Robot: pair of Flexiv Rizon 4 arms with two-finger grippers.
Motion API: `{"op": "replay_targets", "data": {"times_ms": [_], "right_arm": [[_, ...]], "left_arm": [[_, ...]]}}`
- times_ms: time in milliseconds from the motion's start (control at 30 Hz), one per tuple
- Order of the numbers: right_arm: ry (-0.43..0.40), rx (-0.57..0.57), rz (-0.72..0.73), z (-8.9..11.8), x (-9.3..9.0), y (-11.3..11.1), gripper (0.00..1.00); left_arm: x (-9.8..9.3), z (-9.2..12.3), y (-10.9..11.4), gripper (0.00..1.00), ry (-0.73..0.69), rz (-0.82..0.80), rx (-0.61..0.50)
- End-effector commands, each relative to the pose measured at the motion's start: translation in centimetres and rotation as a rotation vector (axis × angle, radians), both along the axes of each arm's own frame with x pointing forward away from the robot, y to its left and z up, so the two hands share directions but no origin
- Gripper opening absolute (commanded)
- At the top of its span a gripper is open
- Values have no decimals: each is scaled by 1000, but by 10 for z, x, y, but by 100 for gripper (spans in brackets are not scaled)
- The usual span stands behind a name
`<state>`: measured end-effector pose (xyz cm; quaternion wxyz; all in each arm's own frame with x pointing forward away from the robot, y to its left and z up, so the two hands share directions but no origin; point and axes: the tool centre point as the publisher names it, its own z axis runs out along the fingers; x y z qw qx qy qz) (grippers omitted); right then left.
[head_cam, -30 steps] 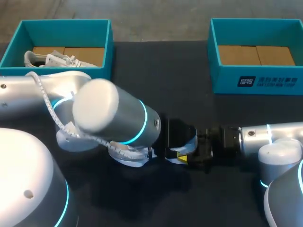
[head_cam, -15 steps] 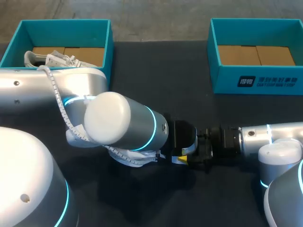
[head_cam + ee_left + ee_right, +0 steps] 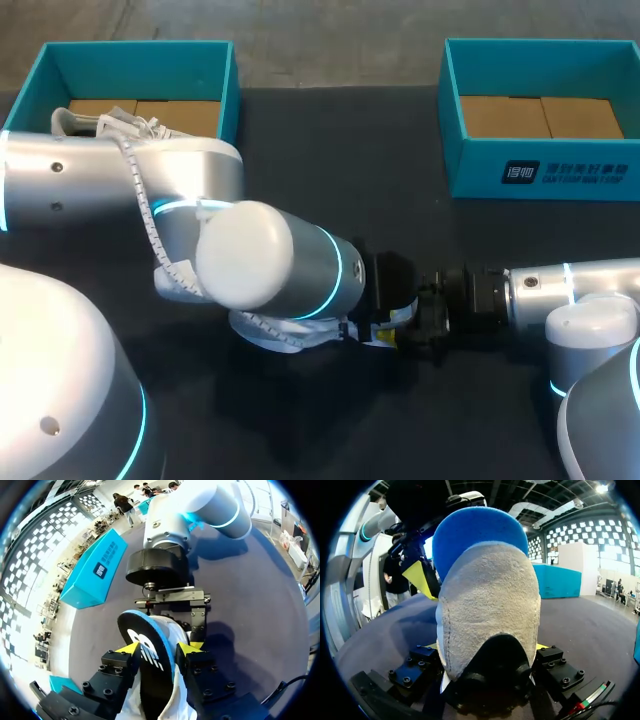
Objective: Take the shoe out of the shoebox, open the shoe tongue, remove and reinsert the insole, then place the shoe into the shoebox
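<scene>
Left hand [image 3: 159, 649]: clenched on black blue-edged foam insole [image 3: 145, 642] | right hand [image 3: 486, 646]: clamped around grey-suede white shoe [image 3: 490, 605], held low over dark counter [image 3: 350, 150], mid-way | risk: insole could be buckled or tugged loose if misaligned with the shoe opening.

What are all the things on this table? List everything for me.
left shoebox: one, teal, table's back left.
right shoebox: one, teal, back right, no shoe inside.
boxed shoe: one, white, in the left shoebox.
held shoe: one, white and grey, mid-table between both grippers.
insole: one, blue with black top, sticking out of the held shoe.
table: one, dark.
left gripper: black, yellow tips, shut on the insole.
right gripper: same colours, shut on the held shoe's heel.
</scene>
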<state>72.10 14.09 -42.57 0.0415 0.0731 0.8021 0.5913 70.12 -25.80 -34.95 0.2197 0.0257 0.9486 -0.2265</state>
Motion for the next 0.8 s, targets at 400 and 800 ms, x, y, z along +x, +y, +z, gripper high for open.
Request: {"op": "replay_targets", "data": {"times_ms": [400,800], "right_arm": [[1,-5,1,0,-1,2,0],[1,-5,1,0,-1,2,0]], "left_arm": [[-3,3,1,0,5,6,-17],[-9,16,7,0,47,-12,-49]]}}
